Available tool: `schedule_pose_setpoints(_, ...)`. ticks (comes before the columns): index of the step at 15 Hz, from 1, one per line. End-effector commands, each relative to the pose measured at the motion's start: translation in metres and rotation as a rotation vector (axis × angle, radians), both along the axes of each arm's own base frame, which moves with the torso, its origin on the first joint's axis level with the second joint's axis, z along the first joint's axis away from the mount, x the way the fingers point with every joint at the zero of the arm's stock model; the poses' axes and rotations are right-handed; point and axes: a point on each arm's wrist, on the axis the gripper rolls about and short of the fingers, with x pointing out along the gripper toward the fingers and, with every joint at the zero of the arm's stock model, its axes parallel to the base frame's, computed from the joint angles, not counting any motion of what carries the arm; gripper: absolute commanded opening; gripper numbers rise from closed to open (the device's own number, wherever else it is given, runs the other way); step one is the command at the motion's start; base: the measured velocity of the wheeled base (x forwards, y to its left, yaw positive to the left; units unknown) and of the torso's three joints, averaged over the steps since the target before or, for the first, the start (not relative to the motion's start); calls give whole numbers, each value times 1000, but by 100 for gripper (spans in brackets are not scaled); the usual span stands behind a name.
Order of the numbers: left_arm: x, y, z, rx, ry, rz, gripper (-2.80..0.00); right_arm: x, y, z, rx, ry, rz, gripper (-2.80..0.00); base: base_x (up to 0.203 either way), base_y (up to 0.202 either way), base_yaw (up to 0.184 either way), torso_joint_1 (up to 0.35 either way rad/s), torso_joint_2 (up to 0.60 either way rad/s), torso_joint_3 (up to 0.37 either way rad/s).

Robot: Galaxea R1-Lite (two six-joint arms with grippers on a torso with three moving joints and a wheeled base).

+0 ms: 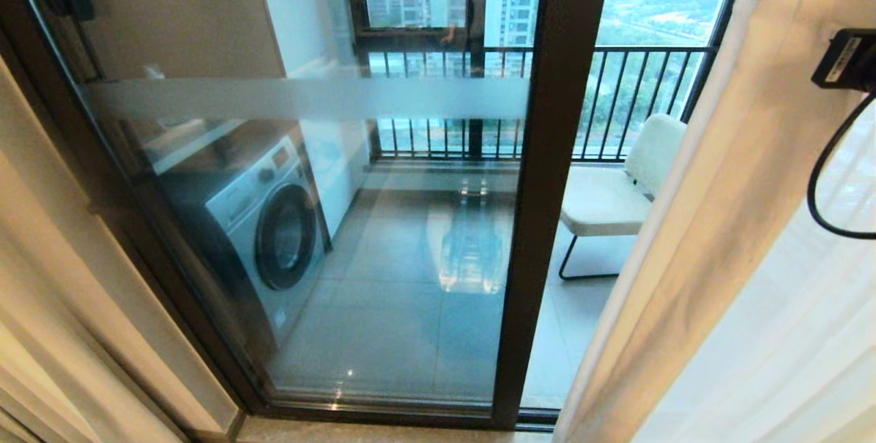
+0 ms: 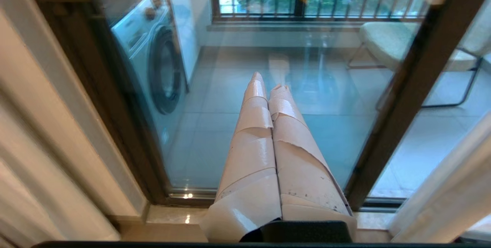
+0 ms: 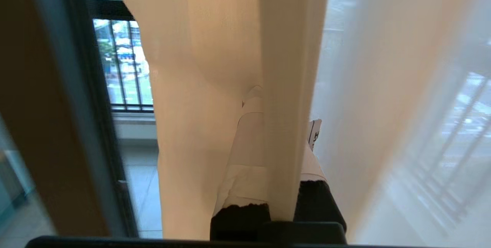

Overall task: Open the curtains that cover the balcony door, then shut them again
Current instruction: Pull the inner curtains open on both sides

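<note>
So right gripper (image 3: 278, 125) clamped on fold of heavy cream-beige drape (image 1: 691, 224), right of dark-framed glass balcony door (image 1: 547, 176), white sheer (image 1: 773, 333) behind. Imo drag slow n level, keep pinch tight so fabric won't slip. Left gripper (image 2: 268, 83) pinched together, empty, facing glass.

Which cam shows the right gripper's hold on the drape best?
Right wrist view: the right gripper is shut on a fold of the drape, which runs between its fingers. Head view shows the drape but only a black part and cable of that arm. Left wrist view shows just the drape's edge.
</note>
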Motion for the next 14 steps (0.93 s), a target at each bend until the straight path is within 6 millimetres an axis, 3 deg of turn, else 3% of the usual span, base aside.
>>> schedule_pose_setpoints(1, 0, 0, 0, -1, 0, 1, -280, 1, 0, -1, -1, 3, 0, -280, 0, -193, 1, -2, 5, 5)
schedule_pose_setpoints(14, 0, 0, 0, -1, 0, 1, -280, -3, 0, -6, 0, 18, -3, -280, 0, -190, 1, 3, 3, 3)
